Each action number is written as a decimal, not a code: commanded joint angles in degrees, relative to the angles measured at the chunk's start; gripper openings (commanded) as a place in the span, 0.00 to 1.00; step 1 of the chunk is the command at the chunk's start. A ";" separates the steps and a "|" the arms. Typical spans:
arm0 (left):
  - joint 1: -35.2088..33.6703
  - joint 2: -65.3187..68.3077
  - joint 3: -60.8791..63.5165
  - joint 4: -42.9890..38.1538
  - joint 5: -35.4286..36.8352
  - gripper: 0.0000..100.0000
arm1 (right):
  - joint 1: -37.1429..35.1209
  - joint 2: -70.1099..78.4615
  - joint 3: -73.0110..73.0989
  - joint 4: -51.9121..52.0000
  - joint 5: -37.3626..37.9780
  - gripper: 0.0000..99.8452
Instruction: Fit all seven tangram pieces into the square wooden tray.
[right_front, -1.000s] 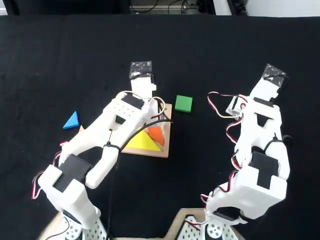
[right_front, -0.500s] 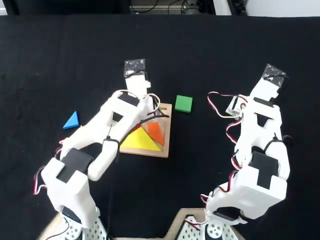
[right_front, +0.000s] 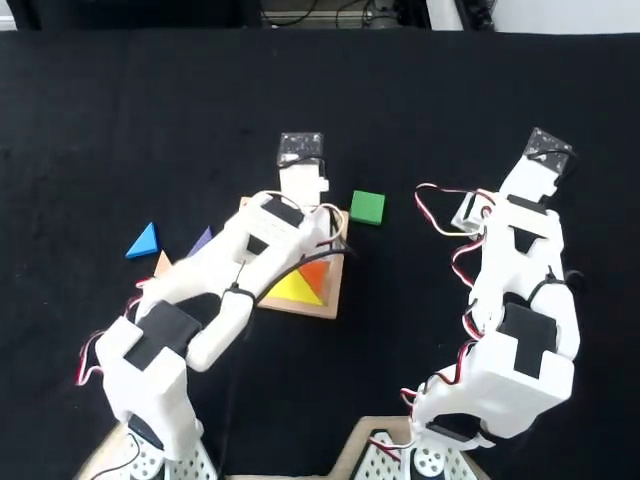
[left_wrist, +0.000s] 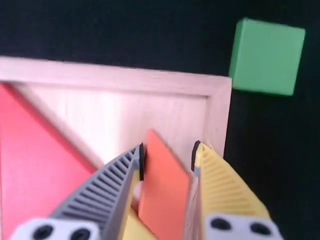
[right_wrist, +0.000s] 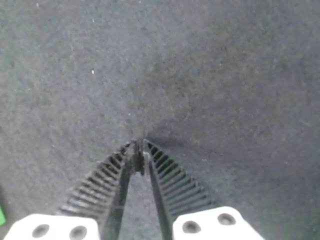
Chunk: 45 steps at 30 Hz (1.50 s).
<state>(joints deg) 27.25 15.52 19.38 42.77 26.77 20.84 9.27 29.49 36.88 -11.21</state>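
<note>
Left gripper (left_wrist: 167, 150) is straddling the orange piece (left_wrist: 165, 186) inside the wooden tray (left_wrist: 150, 82), beside the red triangle (left_wrist: 40, 165). It's probably seating it. Next: lay it flat, then fetch the green square (left_wrist: 267, 55) lying just outside the tray. Right gripper (right_wrist: 138, 150) is hanging closed over the worktop (right_wrist: 225, 60).

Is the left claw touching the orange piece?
Touching. The left wrist view shows the orange piece between both fingers of the left gripper, with a small gap on the yellow finger's side.

Overhead: looked steeply down across whole desk (right_front: 100, 100). Left wrist: looked closely past left end effector (left_wrist: 167, 150) onto tray (left_wrist: 125, 80), orange piece (left_wrist: 165, 192), green square (left_wrist: 267, 55), all shared with overhead. Right wrist: faced desk closely.
</note>
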 joint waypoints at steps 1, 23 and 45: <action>2.42 -0.44 -2.86 3.43 0.00 0.19 | -0.44 -2.51 -1.89 -0.62 -0.26 0.01; 0.48 -1.67 -11.47 16.79 0.00 0.19 | -0.44 -2.51 -1.89 -0.62 -0.26 0.01; -5.41 -2.55 -2.15 -6.33 0.09 0.07 | -0.44 -2.51 -1.89 -0.62 -0.26 0.01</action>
<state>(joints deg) 23.21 15.52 17.54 37.85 26.68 20.84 9.27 29.49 36.88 -11.21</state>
